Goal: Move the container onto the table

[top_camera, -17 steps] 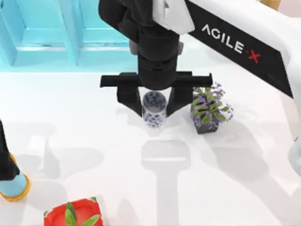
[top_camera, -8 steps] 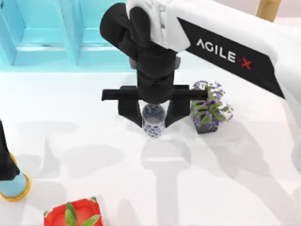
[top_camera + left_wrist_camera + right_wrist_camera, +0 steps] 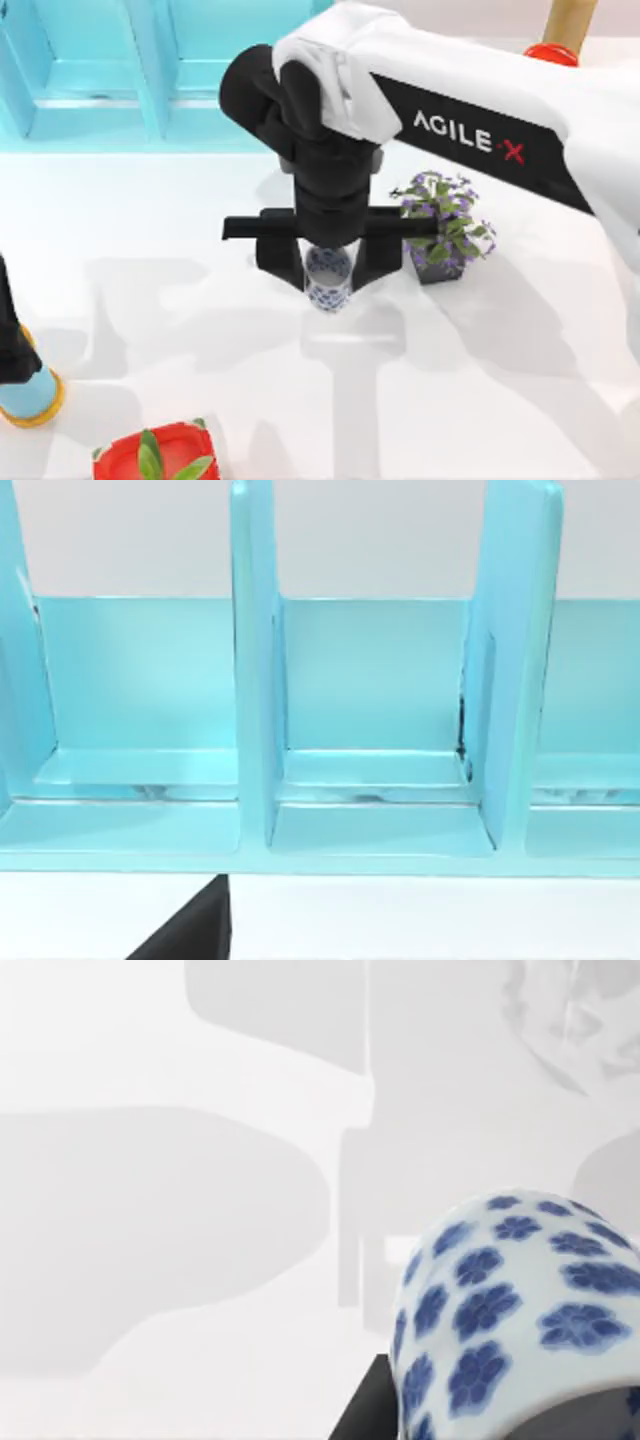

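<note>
The main risk is judged to be a tipped or dropped container (image 3: 328, 279): it is a small, smooth cup, and if it is let go before its base is flat on the table (image 3: 150, 290), or if a finger drags its wall on withdrawal, it could topple and roll. A sideways drift toward the purple-flowered plant (image 3: 445, 222), which stands just beside the right gripper (image 3: 328, 272), could also knock that pot. The right gripper is clenched on the container, which is held upright between its two fingers, over open tabletop in front of the light-blue shelf unit (image 3: 100, 70). Whether the base touches the table cannot be told. The left arm (image 3: 15, 345) is noted parked at the table's left edge.
</note>
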You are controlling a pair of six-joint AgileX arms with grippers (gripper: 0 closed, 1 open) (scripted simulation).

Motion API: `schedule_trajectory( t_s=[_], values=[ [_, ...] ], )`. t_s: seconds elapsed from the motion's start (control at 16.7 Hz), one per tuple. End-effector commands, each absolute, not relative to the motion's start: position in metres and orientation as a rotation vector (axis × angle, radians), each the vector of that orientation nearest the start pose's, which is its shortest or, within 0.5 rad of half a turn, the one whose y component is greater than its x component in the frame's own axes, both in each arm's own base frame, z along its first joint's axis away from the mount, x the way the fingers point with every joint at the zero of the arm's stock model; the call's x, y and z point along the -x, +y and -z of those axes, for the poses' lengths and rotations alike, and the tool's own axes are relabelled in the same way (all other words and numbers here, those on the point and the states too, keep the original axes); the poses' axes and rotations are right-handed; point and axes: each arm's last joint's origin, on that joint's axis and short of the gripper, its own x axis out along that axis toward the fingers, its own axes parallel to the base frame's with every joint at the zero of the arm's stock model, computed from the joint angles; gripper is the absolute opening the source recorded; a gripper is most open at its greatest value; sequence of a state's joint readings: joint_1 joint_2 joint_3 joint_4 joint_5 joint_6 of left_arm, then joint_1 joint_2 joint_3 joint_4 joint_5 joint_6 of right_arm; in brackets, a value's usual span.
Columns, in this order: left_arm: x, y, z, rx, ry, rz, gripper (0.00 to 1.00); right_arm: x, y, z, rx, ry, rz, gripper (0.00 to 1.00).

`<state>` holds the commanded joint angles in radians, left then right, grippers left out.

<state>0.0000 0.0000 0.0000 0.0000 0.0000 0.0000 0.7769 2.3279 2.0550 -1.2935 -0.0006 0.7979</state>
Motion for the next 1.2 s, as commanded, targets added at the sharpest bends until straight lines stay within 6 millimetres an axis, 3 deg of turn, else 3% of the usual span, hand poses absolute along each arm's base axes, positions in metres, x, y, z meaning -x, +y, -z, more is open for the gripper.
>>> schedule_trajectory(
  t_s=[0.06, 0.84, 1.2],
  values=[
    [-0.1057, -0.0012, -0.16, 0.0, 0.0, 0.0, 1.0, -0.3238, 0.3265, -0.1847, -0.013, 1.571, 0.003, 0.0],
    [-0.1057, -0.0012, -0.16, 0.0, 0.0, 0.0, 1.0, -0.3238, 0.3265, -0.1847, -0.013, 1.571, 0.003, 0.98],
    [-0.1057, -0.0012, -0.16, 0.0, 0.0, 0.0, 1.0, -0.3238, 0.3265, -0.1847, -0.013, 1.571, 0.003, 1.0]
  ],
)
